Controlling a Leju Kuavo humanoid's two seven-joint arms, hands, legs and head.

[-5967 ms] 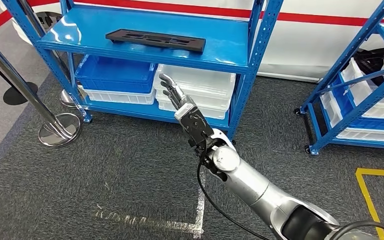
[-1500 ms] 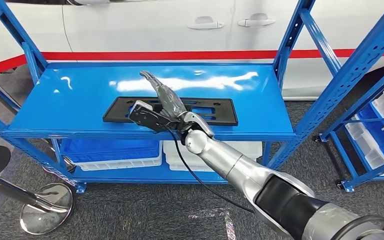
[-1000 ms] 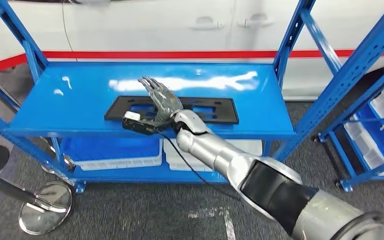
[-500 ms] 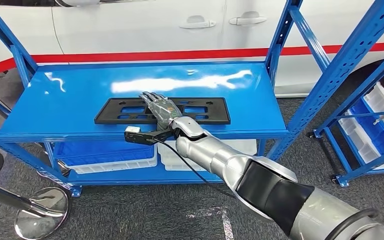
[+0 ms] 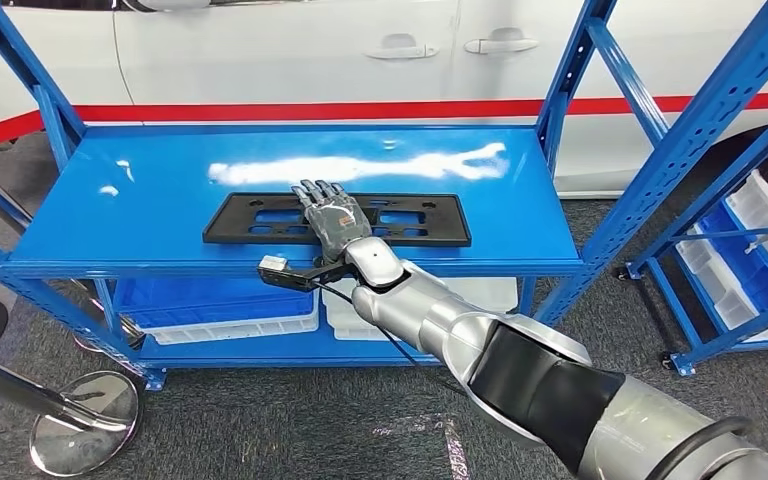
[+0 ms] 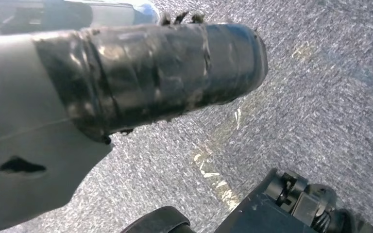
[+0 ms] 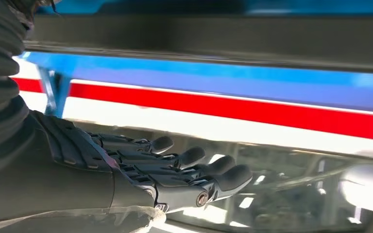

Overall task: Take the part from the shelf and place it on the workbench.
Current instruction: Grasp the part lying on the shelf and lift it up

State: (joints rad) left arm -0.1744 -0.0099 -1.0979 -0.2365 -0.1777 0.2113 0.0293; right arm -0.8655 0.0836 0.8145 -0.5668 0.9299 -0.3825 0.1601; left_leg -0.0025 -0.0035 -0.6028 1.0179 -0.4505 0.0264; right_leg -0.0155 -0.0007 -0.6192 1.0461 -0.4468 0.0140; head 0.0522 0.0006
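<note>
Since half a second ago, the right hand (image 5: pixel 332 218) has stayed above the black part (image 5: pixel 430 220), and the camera has shifted slightly, so the whole shelf sits a touch to the right in the head view. The hand is held flat, palm down, over the middle of the part, fingers (image 7: pixel 201 167) straight, close side by side and not wrapped around anything; it hovers above the part and does not grip it. The silver right arm (image 5: pixel 520 370) reaches up from the lower right, with a thin black cable hanging beneath the wrist.

The part is a long, flat black plate with cut-out slots, lying lengthwise near the front edge of the top board of the blue shelf (image 5: pixel 140 200). Below that board, a blue bin (image 5: pixel 210 300) and a white bin (image 5: pixel 480 292) sit on the lower level. Behind the shelf stands a white car (image 5: pixel 260 50) with a red stripe. A second blue rack (image 5: pixel 750 230) stands to the right. The left hand's state cannot be told from the left wrist view, which faces grey carpet.
</note>
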